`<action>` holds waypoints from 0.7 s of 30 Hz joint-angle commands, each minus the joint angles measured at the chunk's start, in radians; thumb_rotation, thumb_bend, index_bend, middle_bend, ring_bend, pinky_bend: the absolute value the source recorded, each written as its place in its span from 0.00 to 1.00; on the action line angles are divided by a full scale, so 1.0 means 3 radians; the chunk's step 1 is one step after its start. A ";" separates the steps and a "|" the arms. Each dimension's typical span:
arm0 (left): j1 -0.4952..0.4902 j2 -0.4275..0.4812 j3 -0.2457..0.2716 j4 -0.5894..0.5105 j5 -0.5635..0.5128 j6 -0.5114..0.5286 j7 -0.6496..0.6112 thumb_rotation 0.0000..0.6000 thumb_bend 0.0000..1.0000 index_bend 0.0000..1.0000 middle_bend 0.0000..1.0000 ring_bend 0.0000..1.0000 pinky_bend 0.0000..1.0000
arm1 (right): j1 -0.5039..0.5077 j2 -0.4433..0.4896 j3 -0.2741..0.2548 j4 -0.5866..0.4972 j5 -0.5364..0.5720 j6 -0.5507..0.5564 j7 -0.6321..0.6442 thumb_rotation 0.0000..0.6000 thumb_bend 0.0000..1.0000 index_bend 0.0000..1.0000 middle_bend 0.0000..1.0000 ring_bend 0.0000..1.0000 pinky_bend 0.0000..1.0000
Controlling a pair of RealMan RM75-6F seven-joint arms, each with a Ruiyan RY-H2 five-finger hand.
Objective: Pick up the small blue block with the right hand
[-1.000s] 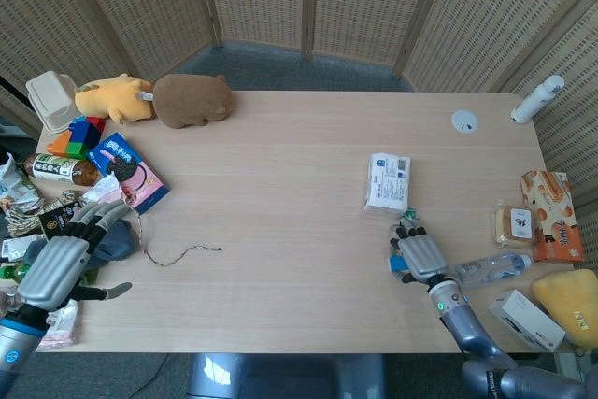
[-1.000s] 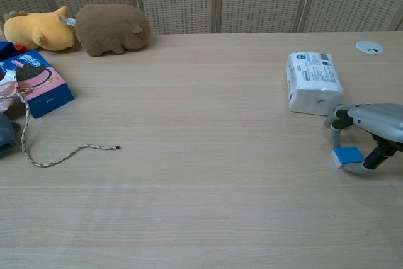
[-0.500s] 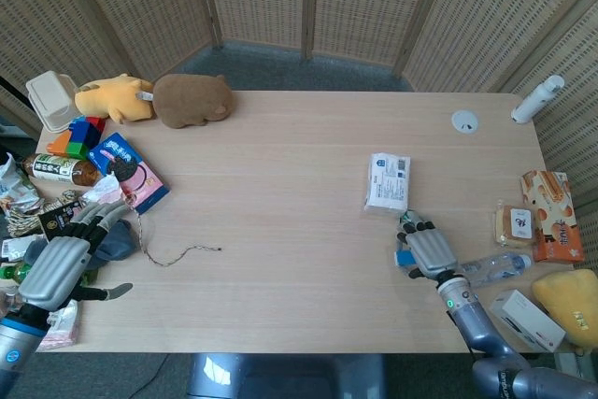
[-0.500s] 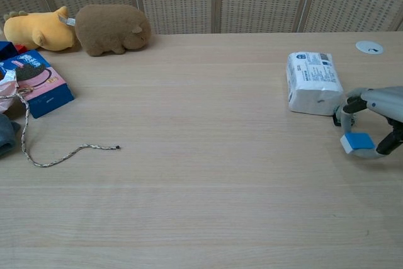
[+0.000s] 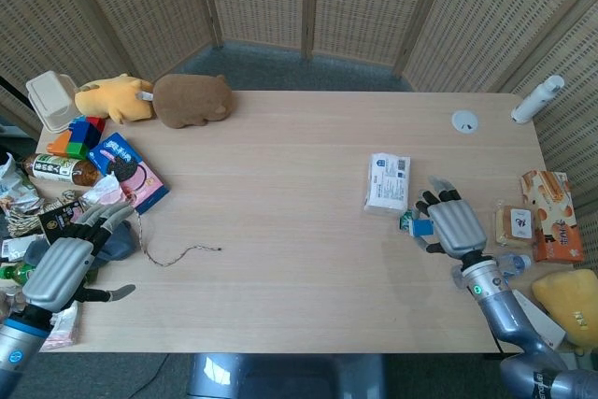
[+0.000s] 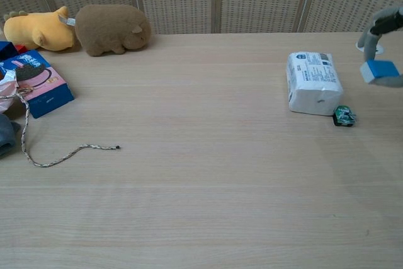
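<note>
The small blue block [image 6: 380,69] hangs well above the table at the right edge of the chest view, pinched in the fingers of my right hand [image 6: 381,41]. In the head view the same right hand [image 5: 454,222] hovers right of the white packet, back facing the camera, with the small blue block [image 5: 423,227] peeking out at its left side. My left hand [image 5: 64,269] rests at the table's left edge, fingers spread and holding nothing.
A white tissue packet [image 6: 314,82] lies by the right hand, with a small green-and-black object [image 6: 344,116] on the table beside it. A string [image 6: 56,151], a blue box [image 6: 36,85] and two plush toys [image 6: 112,28] sit at the left. Snacks and a bottle [image 5: 493,268] crowd the right edge.
My right hand has risen from the table with the blue block and moved up and to the right. A small green-and-black object now shows where the hand was. The left hand stayed put.
</note>
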 commanded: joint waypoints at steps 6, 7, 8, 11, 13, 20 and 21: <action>0.0069 0.0061 0.0028 -0.0004 0.0071 0.0108 -0.0063 1.00 0.01 0.00 0.00 0.00 0.00 | 0.0168 0.0197 0.0231 -0.0228 0.0047 -0.0031 0.0117 1.00 0.32 0.64 0.27 0.00 0.00; 0.0078 0.0072 0.0034 -0.0004 0.0081 0.0119 -0.0071 1.00 0.01 0.00 0.00 0.00 0.00 | 0.0187 0.0211 0.0253 -0.0247 0.0053 -0.0039 0.0129 1.00 0.32 0.64 0.27 0.00 0.00; 0.0094 0.0085 0.0045 -0.0002 0.0096 0.0137 -0.0083 1.00 0.01 0.00 0.00 0.00 0.00 | 0.0212 0.0229 0.0282 -0.0270 0.0059 -0.0045 0.0144 1.00 0.33 0.64 0.27 0.00 0.00; 0.0144 0.0116 0.0073 0.0007 0.0124 0.0194 -0.0119 1.00 0.01 0.00 0.00 0.00 0.00 | 0.0266 0.0264 0.0356 -0.0327 0.0084 -0.0054 0.0204 1.00 0.33 0.64 0.27 0.00 0.00; 0.0170 0.0130 0.0088 0.0018 0.0135 0.0221 -0.0139 1.00 0.01 0.00 0.00 0.00 0.00 | 0.0298 0.0278 0.0394 -0.0349 0.0100 -0.0057 0.0226 1.00 0.33 0.64 0.27 0.00 0.00; 0.0213 0.0142 0.0112 0.0061 0.0156 0.0256 -0.0202 1.00 0.00 0.00 0.00 0.00 0.00 | 0.0380 0.0313 0.0462 -0.0406 0.0153 -0.0048 0.0230 1.00 0.33 0.65 0.27 0.00 0.00; 0.0213 0.0140 0.0112 0.0065 0.0157 0.0254 -0.0205 1.00 0.00 0.00 0.00 0.00 0.00 | 0.0385 0.0315 0.0463 -0.0407 0.0159 -0.0046 0.0228 1.00 0.33 0.65 0.27 0.00 0.00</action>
